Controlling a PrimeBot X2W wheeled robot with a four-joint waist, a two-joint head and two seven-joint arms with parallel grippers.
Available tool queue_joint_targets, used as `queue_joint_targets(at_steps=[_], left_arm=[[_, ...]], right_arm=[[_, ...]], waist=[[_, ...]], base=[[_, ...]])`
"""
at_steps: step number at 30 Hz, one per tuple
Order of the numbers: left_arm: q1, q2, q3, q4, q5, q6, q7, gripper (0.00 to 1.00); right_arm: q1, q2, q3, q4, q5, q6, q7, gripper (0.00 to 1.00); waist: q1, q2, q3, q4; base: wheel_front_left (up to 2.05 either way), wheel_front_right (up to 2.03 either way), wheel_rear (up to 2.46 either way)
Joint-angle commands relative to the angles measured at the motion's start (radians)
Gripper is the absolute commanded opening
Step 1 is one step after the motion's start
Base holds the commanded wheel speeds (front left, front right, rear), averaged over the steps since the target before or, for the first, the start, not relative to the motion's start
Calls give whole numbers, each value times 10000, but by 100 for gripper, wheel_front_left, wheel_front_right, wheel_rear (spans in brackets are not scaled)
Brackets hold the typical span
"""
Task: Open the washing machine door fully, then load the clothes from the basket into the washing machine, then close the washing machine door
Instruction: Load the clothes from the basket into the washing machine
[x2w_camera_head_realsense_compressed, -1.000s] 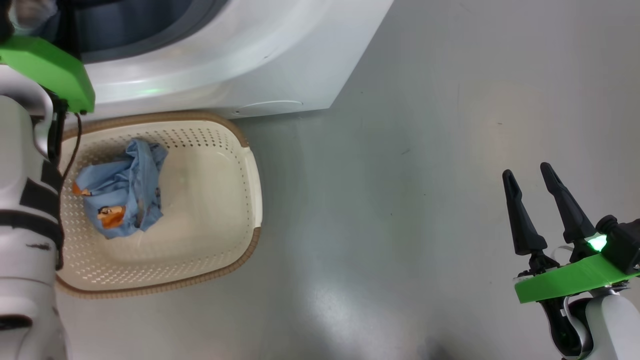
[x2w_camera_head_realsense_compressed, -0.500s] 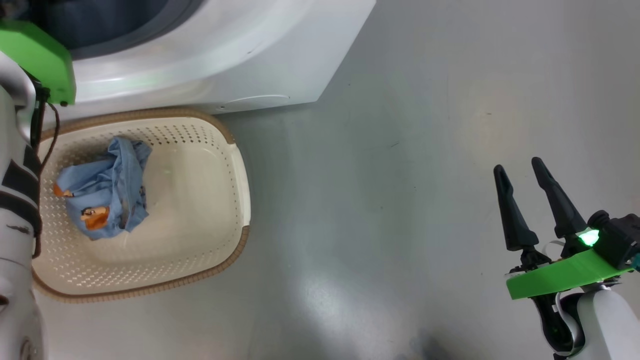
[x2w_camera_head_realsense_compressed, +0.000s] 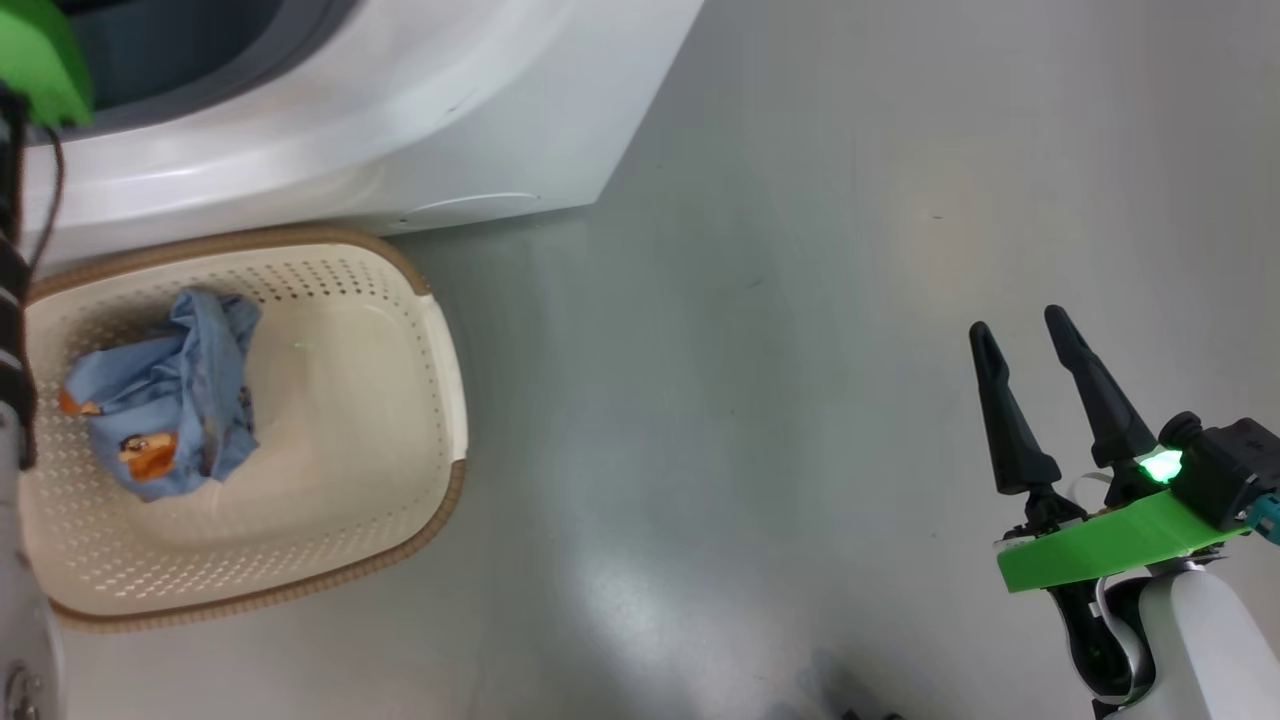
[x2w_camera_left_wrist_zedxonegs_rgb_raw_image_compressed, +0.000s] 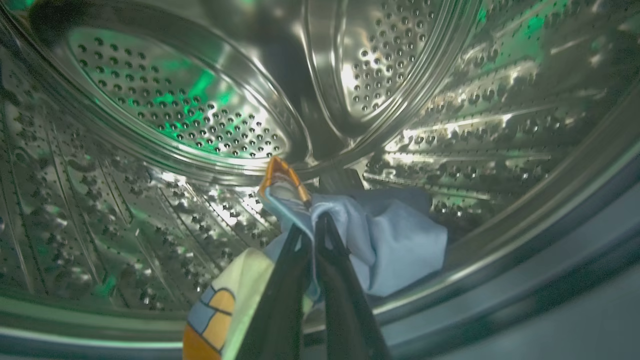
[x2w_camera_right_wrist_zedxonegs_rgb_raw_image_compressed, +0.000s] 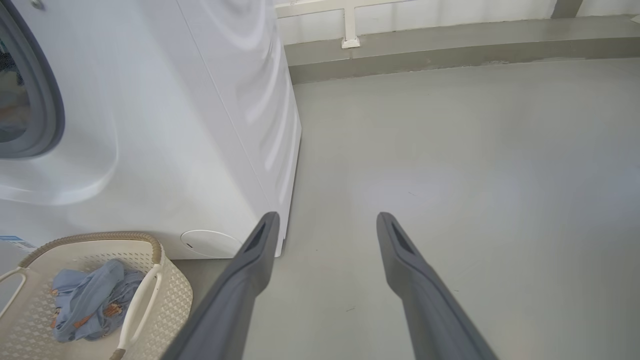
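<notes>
My left gripper (x2w_camera_left_wrist_zedxonegs_rgb_raw_image_compressed: 315, 221) reaches into the washing machine's steel drum (x2w_camera_left_wrist_zedxonegs_rgb_raw_image_compressed: 190, 120), its fingers shut together. A light blue garment (x2w_camera_left_wrist_zedxonegs_rgb_raw_image_compressed: 400, 250) lies on the drum floor right against the tips; I cannot tell if fabric is pinched. More of the clothes (x2w_camera_head_realsense_compressed: 160, 400) sit crumpled at the left of the basket (x2w_camera_head_realsense_compressed: 440, 330), which stands on the floor in front of the washing machine (x2w_camera_head_realsense_compressed: 400, 100). My right gripper (x2w_camera_head_realsense_compressed: 1013, 322) hovers open and empty over bare floor far to the right. The right wrist view has the basket (x2w_camera_right_wrist_zedxonegs_rgb_raw_image_compressed: 170, 300) at lower left. The washing machine door is out of view.
Grey floor (x2w_camera_head_realsense_compressed: 750, 400) spreads between the basket and my right arm. My left arm's green bracket (x2w_camera_head_realsense_compressed: 35, 50) is at the machine's opening. A low ledge and white wall (x2w_camera_right_wrist_zedxonegs_rgb_raw_image_compressed: 450, 40) run behind the machine.
The head camera has swung, so basket and machine sit further left in the picture. My left arm has slid toward that view's left edge. The right gripper stays open.
</notes>
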Motion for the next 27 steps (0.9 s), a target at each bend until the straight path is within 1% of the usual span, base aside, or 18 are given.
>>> queue_joint_targets(at_steps=[1,4,8,11,15,16,17,18,19,22,27], left_arm=[[-218,460,91,-338,-37,-20,-61,0],[-282,484,146,-1028,-239,-81,-61,0],[-183,437,409,-2133,-727,-287,-62,0],[54,452,331,-2153,-760,-419,-62,0],[256,479,337,-1438,-848,-399,-62,0],[246,480,350,-1244,-880,-388,-62,11],[210,492,325,-1159,-871,-386,-62,36],[183,496,326,-1076,-888,-371,-62,48],[154,487,334,-996,-917,-362,-62,100],[75,445,375,-963,-1015,-320,-62,100],[164,298,351,-1069,-1124,-368,-62,100]], right_arm=[[16,-52,259,-168,142,27,-118,100],[-17,-19,305,-161,159,27,-118,100],[-49,39,349,-135,181,27,-118,100],[-32,76,371,-118,185,27,-118,100],[7,107,423,-91,194,27,-118,100],[13,109,427,-92,195,27,-118,100],[9,105,427,-91,199,27,-118,100],[1,98,420,-89,203,27,-118,100],[-4,90,405,-87,206,27,-118,100],[-9,63,356,-79,206,27,-118,100],[-24,39,348,-54,172,27,-118,100]], waist=[[0,0,26,-98],[0,0,78,-229],[0,0,148,-392],[0,0,145,-470],[0,0,92,-538],[0,0,86,-541],[0,0,88,-541],[0,0,88,-536],[0,0,83,-523],[0,0,55,-459],[0,0,-39,-310]], base=[[0,0,0],[0,0,0],[0,0,0],[0,0,0],[0,0,0],[0,0,0],[0,0,0],[0,0,0],[0,0,0],[0,0,0],[0,0,0]])
